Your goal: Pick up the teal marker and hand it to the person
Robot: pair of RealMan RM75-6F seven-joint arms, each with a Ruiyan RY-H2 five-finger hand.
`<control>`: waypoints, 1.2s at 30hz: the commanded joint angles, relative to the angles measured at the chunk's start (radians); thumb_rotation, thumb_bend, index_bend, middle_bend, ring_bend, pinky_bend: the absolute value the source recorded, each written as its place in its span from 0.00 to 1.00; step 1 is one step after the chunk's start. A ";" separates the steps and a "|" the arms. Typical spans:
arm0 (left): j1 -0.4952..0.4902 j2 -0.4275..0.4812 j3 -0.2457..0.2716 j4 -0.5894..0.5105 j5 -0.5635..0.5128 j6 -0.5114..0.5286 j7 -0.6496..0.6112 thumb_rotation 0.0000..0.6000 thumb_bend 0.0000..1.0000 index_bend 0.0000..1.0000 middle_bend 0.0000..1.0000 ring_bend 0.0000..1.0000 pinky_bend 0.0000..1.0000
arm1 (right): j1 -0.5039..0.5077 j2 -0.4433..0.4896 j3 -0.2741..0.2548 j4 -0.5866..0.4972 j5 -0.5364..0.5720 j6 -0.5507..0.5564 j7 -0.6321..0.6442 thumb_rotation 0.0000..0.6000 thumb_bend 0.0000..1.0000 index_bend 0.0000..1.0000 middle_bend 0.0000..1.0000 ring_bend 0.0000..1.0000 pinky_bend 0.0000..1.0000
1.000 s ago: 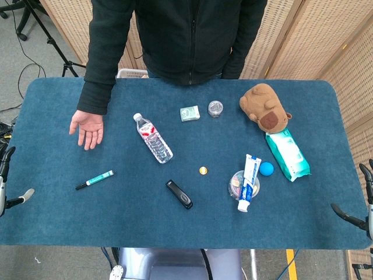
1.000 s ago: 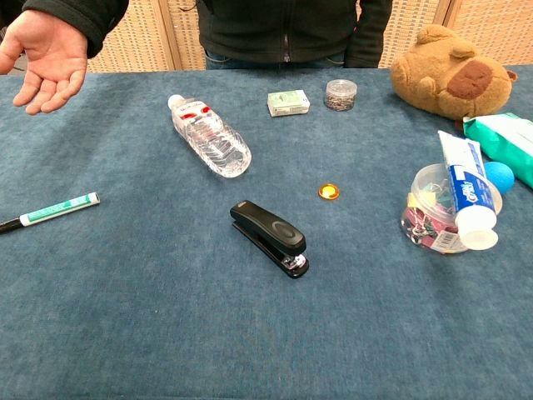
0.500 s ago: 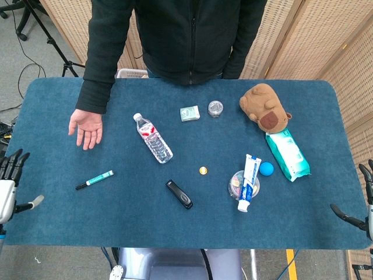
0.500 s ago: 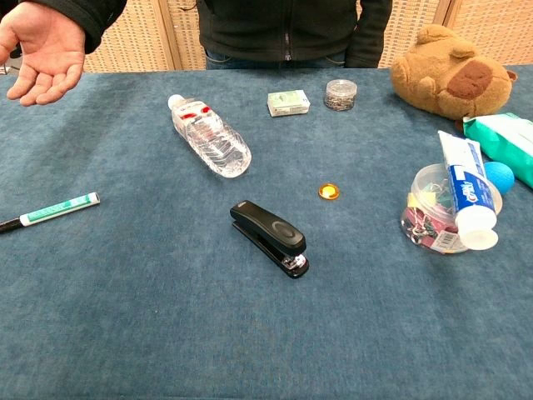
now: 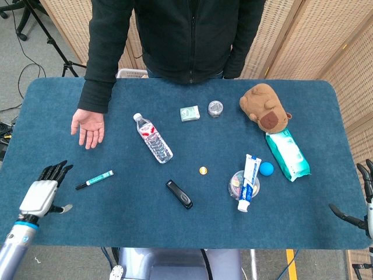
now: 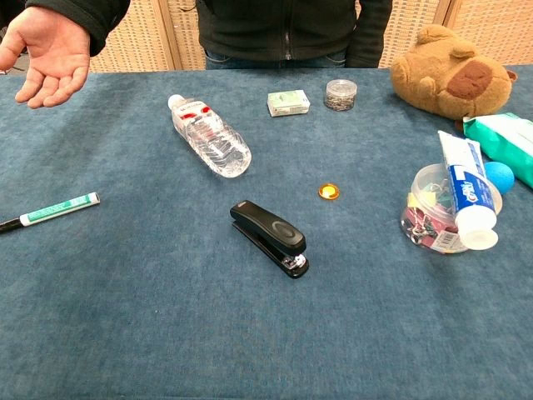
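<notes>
The teal marker (image 5: 94, 179) (image 6: 50, 211) lies flat on the blue table at the left, its black cap pointing left. My left hand (image 5: 44, 191) hovers over the table's front-left part, a short way left of the marker, open with fingers spread and holding nothing. The person's hand (image 5: 88, 127) (image 6: 48, 53) rests palm up beyond the marker. My right hand (image 5: 362, 201) shows only at the right edge of the head view, off the table, fingers apart and empty. The chest view shows neither of my hands.
A water bottle (image 5: 154, 139) lies right of the person's hand. A black stapler (image 5: 179, 194), a yellow cap (image 5: 203, 171), a jar with a toothpaste tube (image 5: 247, 183), a blue ball (image 5: 266, 168), wipes (image 5: 287, 154), a plush toy (image 5: 265, 108), a small box (image 5: 189, 113) and a round tin (image 5: 215, 108) fill the middle and right.
My left hand has come in from the left edge onto the table toward the marker. The person's hand shifted slightly. The marker and my right hand stayed put.
</notes>
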 commanded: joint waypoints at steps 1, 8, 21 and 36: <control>-0.081 -0.086 -0.065 0.066 -0.120 -0.102 0.038 1.00 0.08 0.14 0.00 0.00 0.00 | 0.003 -0.002 -0.001 0.001 0.004 -0.008 -0.001 1.00 0.00 0.03 0.00 0.00 0.00; -0.144 -0.198 -0.100 0.152 -0.251 -0.159 0.109 1.00 0.17 0.26 0.00 0.00 0.00 | 0.006 -0.001 0.000 0.004 0.010 -0.019 0.008 1.00 0.00 0.03 0.00 0.00 0.00; -0.168 -0.306 -0.115 0.215 -0.360 -0.114 0.193 1.00 0.26 0.44 0.00 0.00 0.00 | 0.008 0.003 -0.001 0.004 0.013 -0.028 0.026 1.00 0.00 0.03 0.00 0.00 0.00; -0.184 -0.340 -0.108 0.236 -0.435 -0.109 0.263 1.00 0.30 0.56 0.00 0.00 0.00 | 0.008 0.021 -0.011 -0.013 0.004 -0.041 0.079 1.00 0.00 0.03 0.00 0.00 0.00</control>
